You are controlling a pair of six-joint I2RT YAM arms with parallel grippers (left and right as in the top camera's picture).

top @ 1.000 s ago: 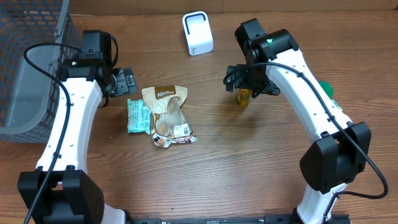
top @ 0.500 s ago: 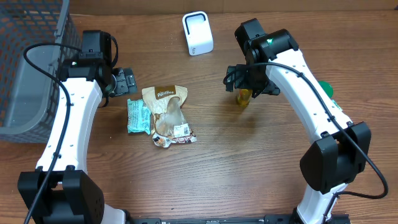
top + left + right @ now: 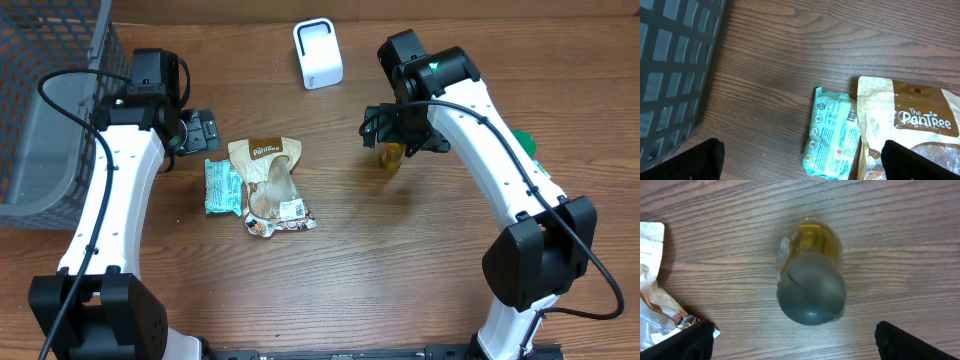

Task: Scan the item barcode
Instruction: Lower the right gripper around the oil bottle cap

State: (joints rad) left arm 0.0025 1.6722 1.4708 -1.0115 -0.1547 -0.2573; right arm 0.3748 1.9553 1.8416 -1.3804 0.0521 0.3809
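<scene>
Bottle (image 3: 810,275) first: it stands on the worktop (image 3: 400,260) directly under my right end effector (image 3: 795,341), to the right of the white scanner (image 3: 318,53) and well apart from the snack bags. My right fingers are spread wide and hold nothing, and the dark cap sits roughly midway between them. My left end effector (image 3: 802,161) is just as wide and empty. It hangs beside the teal packet (image 3: 832,132) and the brown pouch (image 3: 910,125), near the basket (image 3: 50,100).

I judge the step in hand to be the pickup. To do it well I should descend straight, keep the cap centred between my fingers, and close on the yellow body below the cap rather than on the cap itself. A narrow upright bottle tips easily if one finger touches first. I should also avoid covering the label, part of which shows on one side. I cannot see a barcode from here.

The bottle's long axis runs vertically, with the cap pointing up at my wrist camera and the base on the wood.
</scene>
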